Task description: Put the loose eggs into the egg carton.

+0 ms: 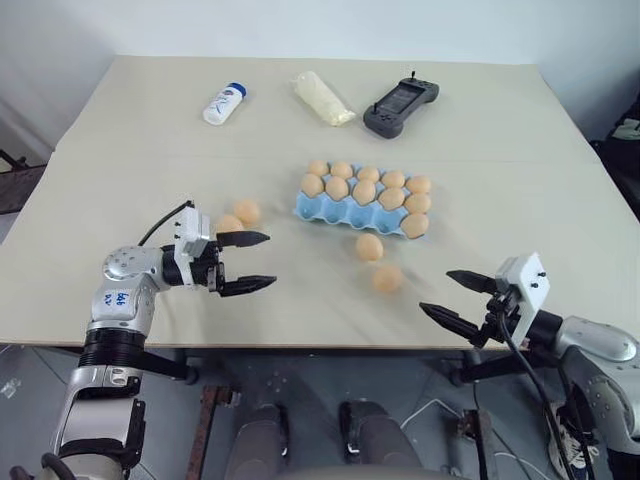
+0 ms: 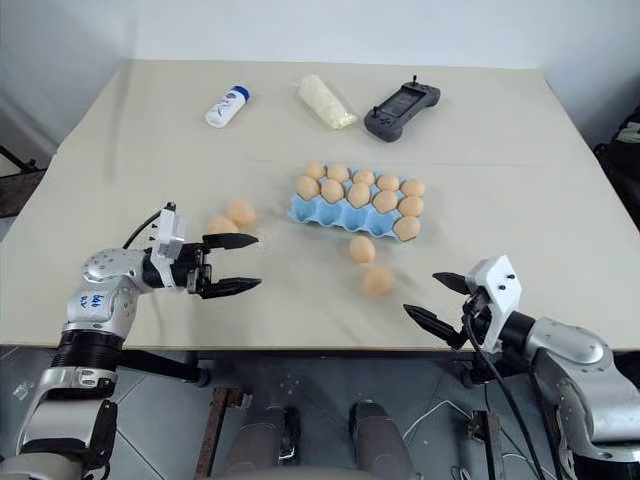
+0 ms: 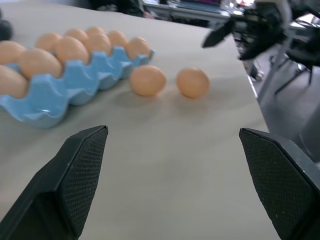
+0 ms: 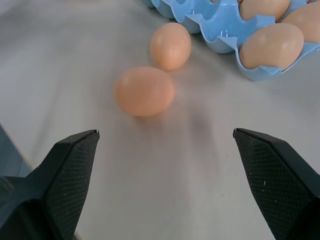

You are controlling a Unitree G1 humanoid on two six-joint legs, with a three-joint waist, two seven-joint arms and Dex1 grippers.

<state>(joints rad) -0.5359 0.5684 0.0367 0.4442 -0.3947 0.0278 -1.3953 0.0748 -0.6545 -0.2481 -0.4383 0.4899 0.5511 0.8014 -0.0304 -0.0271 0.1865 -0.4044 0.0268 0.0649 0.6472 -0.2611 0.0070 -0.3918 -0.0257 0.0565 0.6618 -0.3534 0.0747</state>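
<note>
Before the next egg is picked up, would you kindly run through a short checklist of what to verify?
1. Left pincer open, nothing held: ok.
2. Right pincer open, nothing held: ok.
3. Loose tan oval eggs within reach, two in front of the light blue moulded egg carton, two by the left pincer: ok.
4. Free cup in carton: cannot tell.
5. All eggs in carton: not ok.

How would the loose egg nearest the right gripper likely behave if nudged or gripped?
The egg is smooth and rounded, lying free on the flat table, so a nudge would probably roll it. Its curved shell looks slippery for the right gripper, whose jaws stand open, and likely cracks under hard squeezing.
</note>
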